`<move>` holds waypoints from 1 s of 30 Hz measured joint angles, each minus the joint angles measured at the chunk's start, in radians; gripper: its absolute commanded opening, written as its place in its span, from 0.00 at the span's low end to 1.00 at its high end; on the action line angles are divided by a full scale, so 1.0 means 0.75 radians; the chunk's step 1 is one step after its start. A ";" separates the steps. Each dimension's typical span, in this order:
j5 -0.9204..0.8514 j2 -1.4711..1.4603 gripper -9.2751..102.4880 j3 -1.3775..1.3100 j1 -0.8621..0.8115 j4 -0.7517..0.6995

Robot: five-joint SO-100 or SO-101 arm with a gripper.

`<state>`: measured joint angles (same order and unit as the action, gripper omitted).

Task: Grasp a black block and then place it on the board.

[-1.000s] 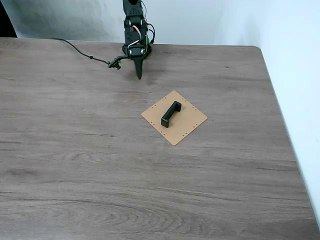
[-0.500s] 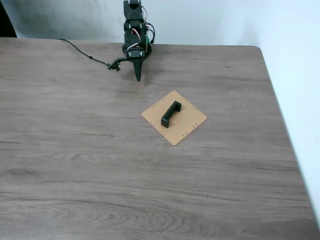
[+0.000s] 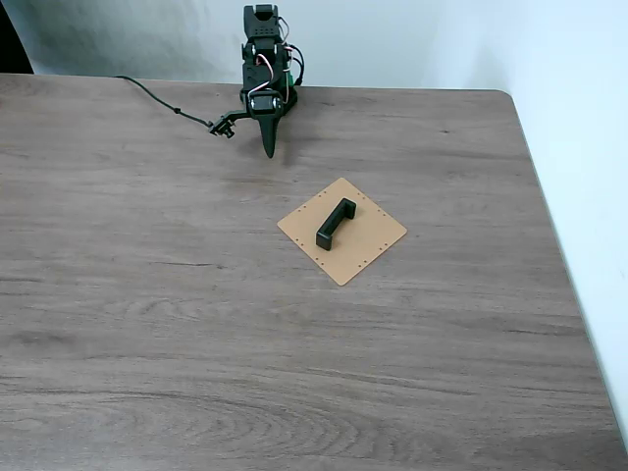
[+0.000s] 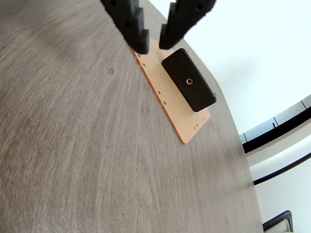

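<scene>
Wood-grain tabletop (image 3: pixel 147 324): the black block (image 3: pixel 336 223) lies diagonally on the board (image 3: pixel 368 245), while the gripper (image 4: pixel 153 46), fingers parted and empty, hangs well apart near the far edge.

The arm (image 3: pixel 263 59) stands folded up at the far edge of the bench (image 3: pixel 147 294) in the fixed view, its upper links drawn in close over the base, red and white wires looped along its side. The gripper (image 3: pixel 271 151) hangs straight down from the wrist, tapering to a dark point just above the wood. In the wrist view the gripper (image 4: pixel 153 44) enters from the top edge, its two black fingers (image 4: pixel 137 34) parted by a narrow gap with nothing between them, the tips held clear of the surface below. A black cable (image 3: pixel 162 103) trails away from the base toward the left.
</scene>
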<state>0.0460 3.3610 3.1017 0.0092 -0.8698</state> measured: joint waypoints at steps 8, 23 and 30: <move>-0.014 0.000 0.08 0.000 0.022 0.000; -0.027 0.000 0.08 0.000 0.022 0.000; -0.027 0.000 0.08 0.000 0.022 0.000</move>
<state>0.0261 3.3610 3.1017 0.0261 -0.8698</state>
